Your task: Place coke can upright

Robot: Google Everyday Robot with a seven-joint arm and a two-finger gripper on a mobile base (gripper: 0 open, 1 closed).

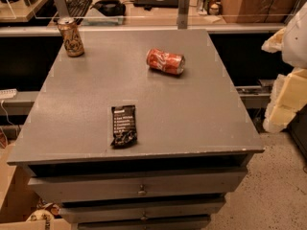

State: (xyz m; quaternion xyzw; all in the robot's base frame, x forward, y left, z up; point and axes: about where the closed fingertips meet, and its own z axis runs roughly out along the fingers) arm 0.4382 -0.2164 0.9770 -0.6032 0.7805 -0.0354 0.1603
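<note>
The coke can (165, 61), red with white script and a silver end, lies on its side on the grey cabinet top (192, 114), toward the back middle, with its silver end pointing right. My gripper (283, 92) shows as cream and white parts at the right edge of the camera view. It is off the cabinet's right side, well apart from the can, and holds nothing that I can see.
A gold-brown can (71, 36) stands upright at the back left corner. A black snack packet (123, 125) lies flat near the front middle. Drawers (140, 189) are below the top. A desk with a keyboard (79, 5) runs behind.
</note>
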